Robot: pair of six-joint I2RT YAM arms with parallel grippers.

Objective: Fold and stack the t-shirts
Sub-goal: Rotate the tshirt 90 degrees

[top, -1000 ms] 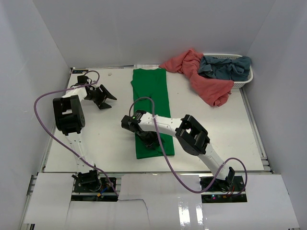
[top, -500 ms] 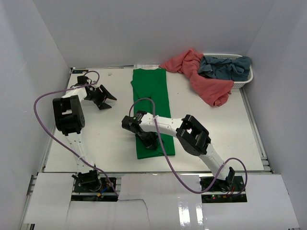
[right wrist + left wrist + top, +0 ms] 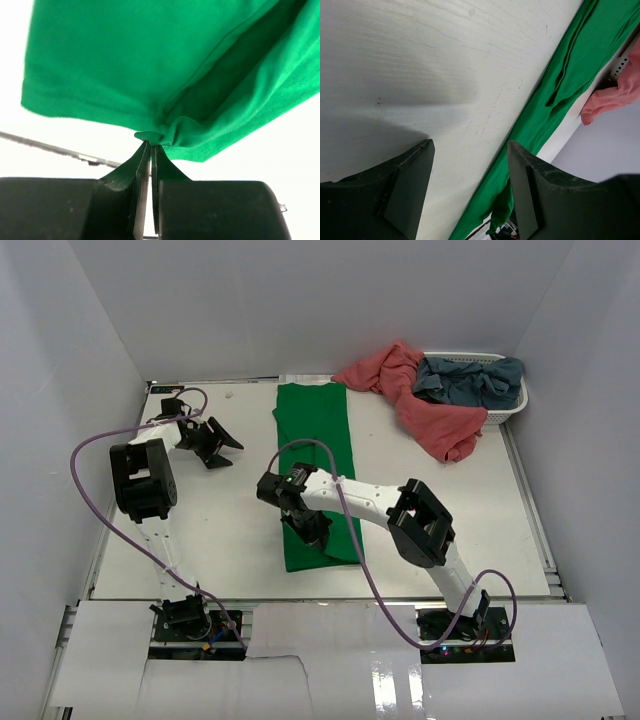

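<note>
The bright green t-shirt point(image 3: 318, 445) lies folded in a long strip down the table's middle. My right gripper point(image 3: 316, 536) is shut on its near hem and holds that end lifted; in the right wrist view the green cloth point(image 3: 165, 65) bunches at the closed fingertips point(image 3: 150, 142). The salmon-pink t-shirt point(image 3: 425, 405) spills from the basket onto the table at the back right. The grey-blue t-shirt point(image 3: 470, 380) lies in the basket. My left gripper point(image 3: 225, 440) is open and empty at the back left, apart from the shirts; the green shirt shows in its view point(image 3: 555, 95).
A white slatted basket point(image 3: 510, 405) stands at the back right corner. White walls enclose the table on three sides. The right arm's cable loops over the green shirt.
My right gripper has shifted a little to the right and raised the green shirt's near end, so the near right corner has pulled in.
</note>
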